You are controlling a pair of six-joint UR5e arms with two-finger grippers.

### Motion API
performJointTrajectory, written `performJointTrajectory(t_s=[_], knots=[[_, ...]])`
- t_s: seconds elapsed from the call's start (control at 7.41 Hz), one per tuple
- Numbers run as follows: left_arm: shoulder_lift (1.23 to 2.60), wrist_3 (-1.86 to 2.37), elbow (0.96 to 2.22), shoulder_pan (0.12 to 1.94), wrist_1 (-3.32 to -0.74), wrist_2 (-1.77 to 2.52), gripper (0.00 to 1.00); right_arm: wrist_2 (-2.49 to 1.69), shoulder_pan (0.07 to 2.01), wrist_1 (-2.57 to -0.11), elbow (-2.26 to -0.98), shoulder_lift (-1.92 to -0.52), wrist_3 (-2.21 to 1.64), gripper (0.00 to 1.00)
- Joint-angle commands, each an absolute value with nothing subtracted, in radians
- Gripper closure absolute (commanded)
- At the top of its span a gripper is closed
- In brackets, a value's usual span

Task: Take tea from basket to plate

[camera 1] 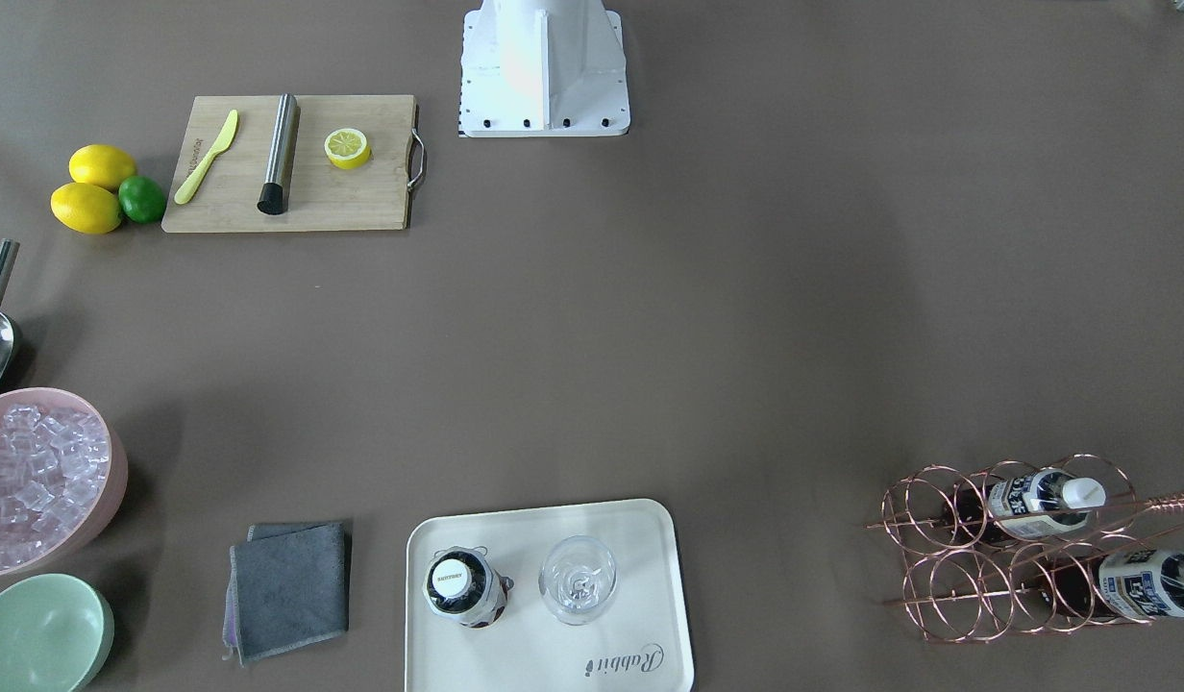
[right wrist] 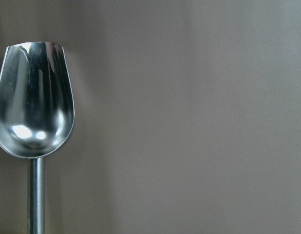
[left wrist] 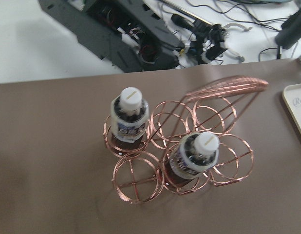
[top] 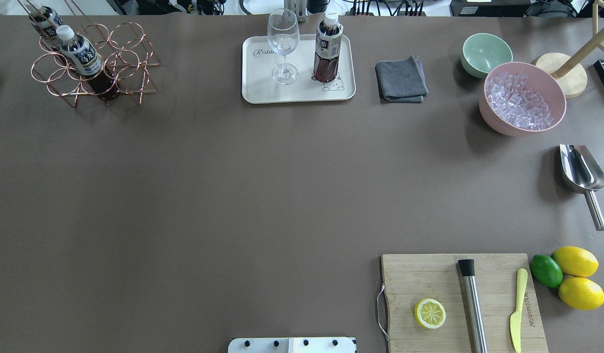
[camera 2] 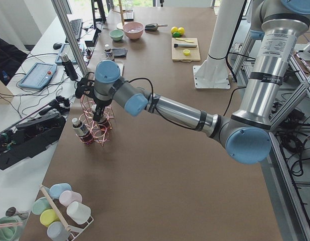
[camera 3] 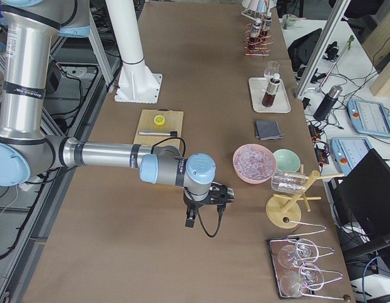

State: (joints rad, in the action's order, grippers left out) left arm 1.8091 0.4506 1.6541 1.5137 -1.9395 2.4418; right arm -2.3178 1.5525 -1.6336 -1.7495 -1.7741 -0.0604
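One tea bottle [top: 327, 49] stands upright on the cream plate [top: 263, 90], also seen from the front [camera 1: 465, 588] on the plate [camera 1: 534, 658]. Two more tea bottles [left wrist: 130, 117] [left wrist: 197, 156] sit in the copper wire basket [left wrist: 141, 180], at the table's far left in the overhead view [top: 130, 63]. My left gripper [camera 2: 98, 119] hangs just above the basket; it is open. My right gripper [camera 3: 214, 192] hovers over the table near the metal scoop [right wrist: 33, 97]; it is open too.
A wine glass [top: 283, 44] stands on the plate beside the bottle. A grey cloth [top: 401, 79], green bowl [top: 486, 53], pink ice bowl [top: 522, 98] and the scoop [top: 581, 174] lie to the right. A cutting board [top: 459, 299] holds a lemon half, rod and knife.
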Motion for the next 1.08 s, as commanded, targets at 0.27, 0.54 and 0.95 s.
performJointTrajectory(t_s=[0.27, 0.54, 0.95], knots=[[1.729, 0.211, 1.361, 1.66, -1.957, 2.465, 0.02, -2.315, 1.549, -1.632, -1.758, -1.773, -0.06, 0.0], [1.636, 0.21, 1.431, 1.646, -1.957, 2.474, 0.02, -2.316, 1.549, -1.632, -1.759, -1.773, -0.06, 0.0], [1.586, 0.21, 1.585, 1.513, -1.895, 2.47, 0.02, -2.316, 1.549, -1.632, -1.756, -1.773, -0.06, 0.0]])
